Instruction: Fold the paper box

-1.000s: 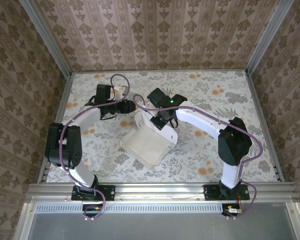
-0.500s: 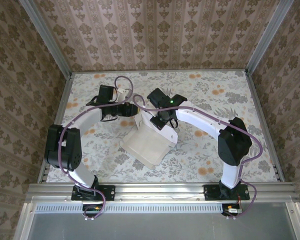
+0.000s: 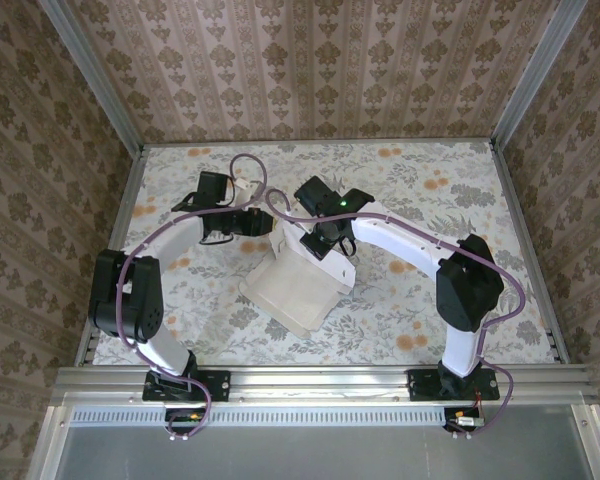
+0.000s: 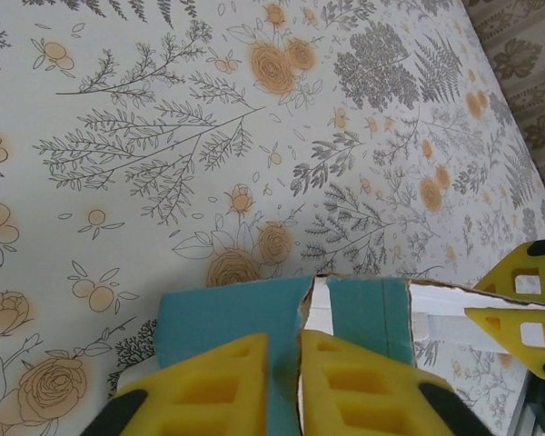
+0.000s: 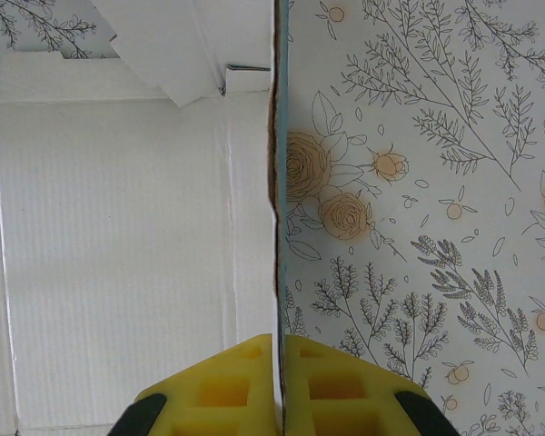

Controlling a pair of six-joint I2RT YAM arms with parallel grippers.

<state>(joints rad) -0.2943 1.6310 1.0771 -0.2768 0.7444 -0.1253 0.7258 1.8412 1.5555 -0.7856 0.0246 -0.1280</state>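
Note:
The paper box lies in the middle of the table with its off-white inside up and its far walls partly raised. My left gripper is at the box's far left corner. In the left wrist view its yellow fingers straddle a turquoise flap of the box, and the left gripper is closing on it. My right gripper holds the far right wall. In the right wrist view that gripper is shut on the wall's thin edge, with the white box floor to its left.
The floral tablecloth spreads free to the right and far side of the box. Patterned walls and metal posts close off the table's sides and back. The right gripper's yellow fingertips stand close by in the left wrist view.
My left gripper has moved right up to the box's far left corner and is closing on the turquoise flap. The right arm and the box have stayed put.

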